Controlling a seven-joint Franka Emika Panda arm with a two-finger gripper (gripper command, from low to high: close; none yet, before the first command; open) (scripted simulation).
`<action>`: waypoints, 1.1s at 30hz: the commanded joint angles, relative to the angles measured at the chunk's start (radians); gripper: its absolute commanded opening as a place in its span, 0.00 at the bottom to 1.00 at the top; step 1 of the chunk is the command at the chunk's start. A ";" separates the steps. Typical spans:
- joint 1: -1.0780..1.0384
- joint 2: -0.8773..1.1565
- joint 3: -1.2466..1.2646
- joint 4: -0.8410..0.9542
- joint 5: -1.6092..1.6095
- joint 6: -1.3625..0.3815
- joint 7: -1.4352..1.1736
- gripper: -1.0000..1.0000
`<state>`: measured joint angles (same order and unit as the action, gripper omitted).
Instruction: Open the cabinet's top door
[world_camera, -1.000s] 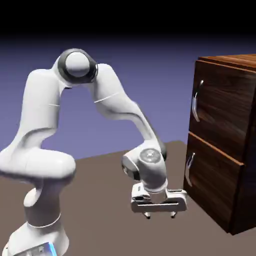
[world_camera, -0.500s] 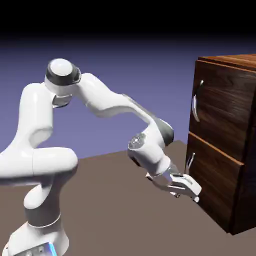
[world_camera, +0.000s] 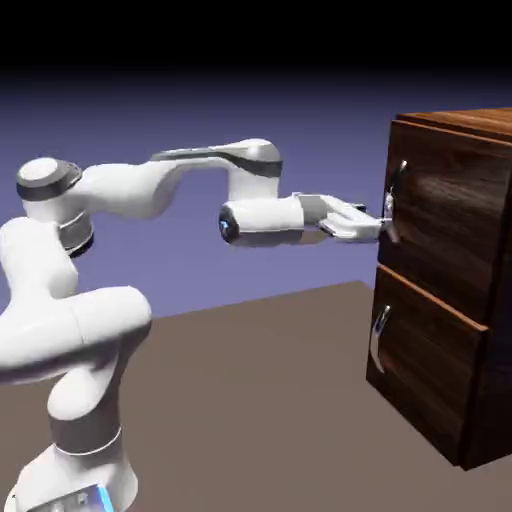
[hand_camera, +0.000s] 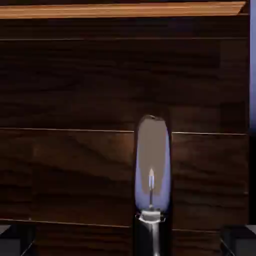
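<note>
So the shiny curved handle (hand_camera: 153, 170) is running up from the bottom, sitting between the two grey finger tips (hand_camera: 236, 241), which are standing wide apart. Dark wood panel (hand_camera: 75, 170) is filling most of the view, with a lighter wood strip (hand_camera: 120, 10) crossing up top.

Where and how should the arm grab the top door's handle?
Best gripped around the middle of the curved silver handle, likely coming straight at the door front. The bar stands upright and bows outward, so the open fingers could close on it from its two long sides.
</note>
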<state>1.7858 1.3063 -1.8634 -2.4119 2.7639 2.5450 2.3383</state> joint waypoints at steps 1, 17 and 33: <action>-0.034 -0.004 0.014 0.033 0.006 0.000 0.001 0.50; 0.009 -0.072 -0.118 -0.194 -0.090 -0.478 -0.087 0.00; -0.148 -0.242 -0.357 -0.350 -0.442 -1.174 -0.245 0.00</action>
<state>1.6376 1.0647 -2.2204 -2.7623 2.3223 1.3727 2.0938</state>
